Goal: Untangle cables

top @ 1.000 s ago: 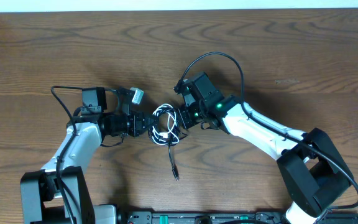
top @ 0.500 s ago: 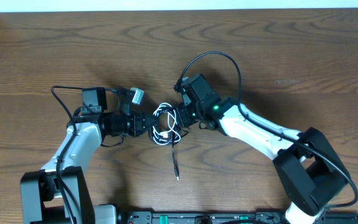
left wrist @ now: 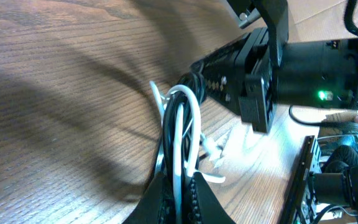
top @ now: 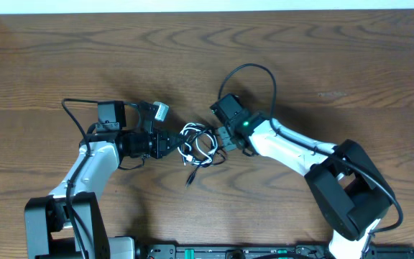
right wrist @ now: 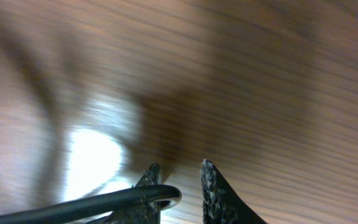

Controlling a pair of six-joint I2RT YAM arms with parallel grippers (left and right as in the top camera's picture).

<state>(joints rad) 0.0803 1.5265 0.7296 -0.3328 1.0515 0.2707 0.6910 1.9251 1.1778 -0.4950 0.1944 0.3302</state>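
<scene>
Tangled cables (top: 197,143) pinched in left gripper (left wrist: 180,190)

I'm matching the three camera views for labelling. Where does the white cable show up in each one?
Overhead: white cable loops at the picture's middle, tangled.
Left wrist: centre, arching up from the left hand, which pinches it.
Right wrist: not in it; only a black cable shows.
Shared landmark: the wood-grain table.

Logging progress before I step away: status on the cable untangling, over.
Left gripper shut on tangled thin black and white cables. Right gripper at the tangle, grip unclear. Black tail loose on wooden table.
</scene>
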